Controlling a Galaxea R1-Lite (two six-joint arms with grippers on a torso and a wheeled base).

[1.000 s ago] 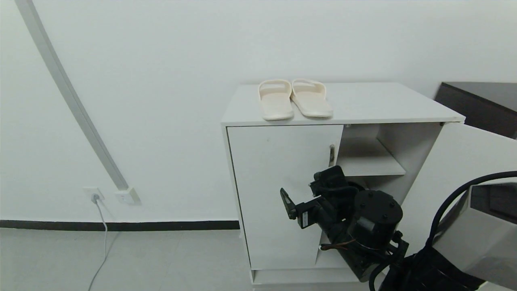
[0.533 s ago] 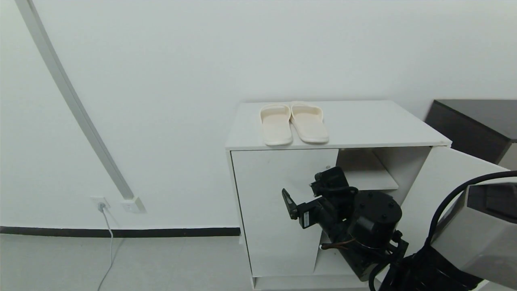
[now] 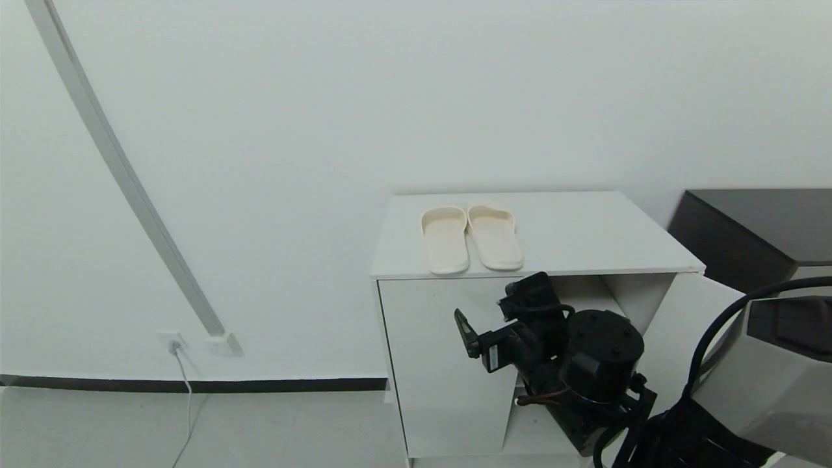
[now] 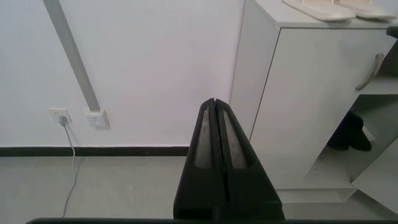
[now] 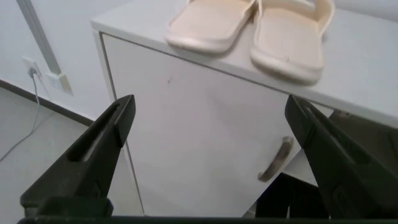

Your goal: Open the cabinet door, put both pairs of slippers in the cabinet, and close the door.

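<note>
A cream pair of slippers (image 3: 471, 237) lies side by side on top of the white cabinet (image 3: 585, 227), near its front edge. The cabinet's left door (image 3: 442, 364) is closed and its right door (image 3: 682, 325) stands swung open. My right gripper (image 5: 210, 106) is open in front of the left door, just below the slippers (image 5: 249, 25), with nothing between its fingers. Its handle (image 5: 277, 158) is close by. My left gripper (image 4: 214, 104) is shut and empty, off to the cabinet's left side (image 4: 258, 93). A dark shape (image 4: 348, 130) sits in the lower compartment.
A dark piece of furniture (image 3: 747, 227) stands right of the cabinet. On the wall to the left are a slanted grey cable duct (image 3: 123, 175), sockets and a hanging cable (image 3: 182, 383). Open floor (image 3: 195, 429) lies left of the cabinet.
The whole head picture has shifted, so the camera moved: the cabinet now sits lower. Against the cabinet, my right gripper only looks higher, nearer the top of the left door.
</note>
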